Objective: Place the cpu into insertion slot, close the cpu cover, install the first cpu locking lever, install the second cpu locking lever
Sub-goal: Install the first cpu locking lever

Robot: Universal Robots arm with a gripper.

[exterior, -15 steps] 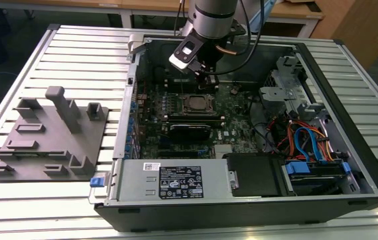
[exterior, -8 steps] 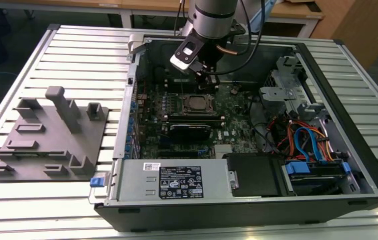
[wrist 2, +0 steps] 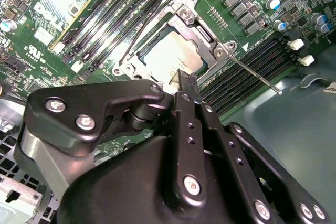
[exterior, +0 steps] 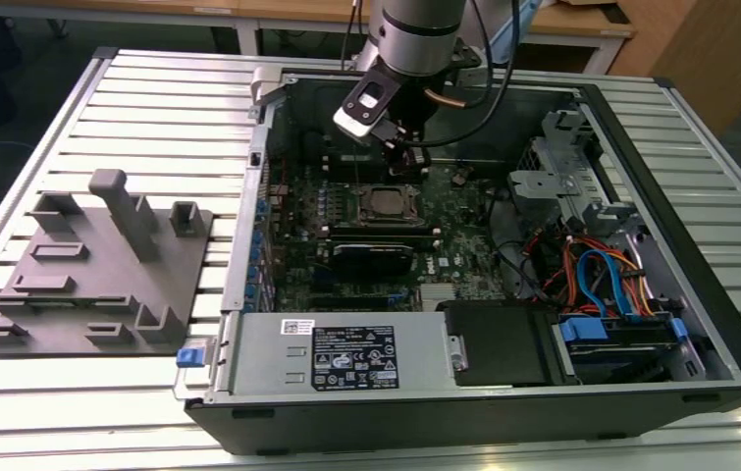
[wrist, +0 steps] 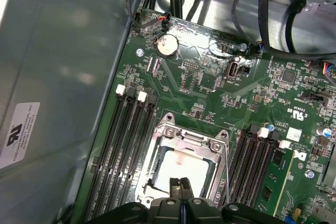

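Observation:
The cpu [wrist: 181, 167], a dull silver square, lies in the insertion slot [exterior: 384, 203] on the green board inside the open computer case. The silvery cpu cover [wrist: 181, 136] lies flat around it, and the chip's top shows through its window. In the second wrist view the cpu [wrist 2: 168, 53] sits under the cover [wrist 2: 195, 18], and a thin metal locking lever [wrist 2: 255, 75] sticks out from the socket's corner over the black slots. My gripper [wrist: 181, 183] [wrist 2: 188, 81] hovers just above the socket's edge, shut with nothing held. In the exterior view the gripper [exterior: 403, 162] hangs behind the socket.
Long black memory slots [wrist: 123, 150] flank the socket on both sides. The case's walls [exterior: 245, 255] ring the board, with cables and a drive cage [exterior: 606, 285] at the exterior view's right. A grey fixture plate [exterior: 95, 275] lies on the table at the exterior view's left.

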